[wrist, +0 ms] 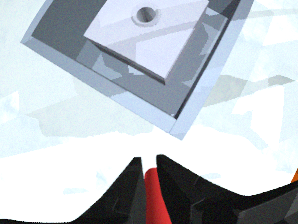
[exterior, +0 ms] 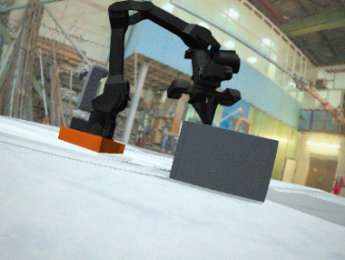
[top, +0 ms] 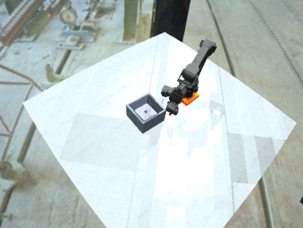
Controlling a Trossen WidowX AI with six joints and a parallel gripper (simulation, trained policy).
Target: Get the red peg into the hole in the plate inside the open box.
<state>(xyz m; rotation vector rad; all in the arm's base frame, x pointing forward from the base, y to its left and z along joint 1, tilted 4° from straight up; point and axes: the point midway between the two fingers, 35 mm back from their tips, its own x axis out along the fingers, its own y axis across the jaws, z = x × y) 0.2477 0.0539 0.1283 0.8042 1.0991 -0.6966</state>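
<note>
The red peg [top: 170, 114] [exterior: 202, 122] [wrist: 156, 197] is between the fingers of my gripper [exterior: 207, 123] [wrist: 149, 163], which is shut on it. In the wrist view the peg's rounded end shows just behind the fingertips. The grey open box [top: 151, 123] [exterior: 222, 159] [wrist: 105, 86] stands on the table. The pale plate [top: 151, 115] [wrist: 165, 42] lies inside it, and its round hole [top: 146, 112] [wrist: 146, 15] is empty. In the top view the gripper is beside the box's right corner. In the exterior view the fingertips are about level with the box's top edge, which may hide the peg's lower part.
The orange block [top: 190, 100] [exterior: 86, 141] is at the arm's base, back from the box. The box's walls stand all around the plate. The white table [top: 100, 147] [exterior: 91, 195] has glare and shadow patches on it.
</note>
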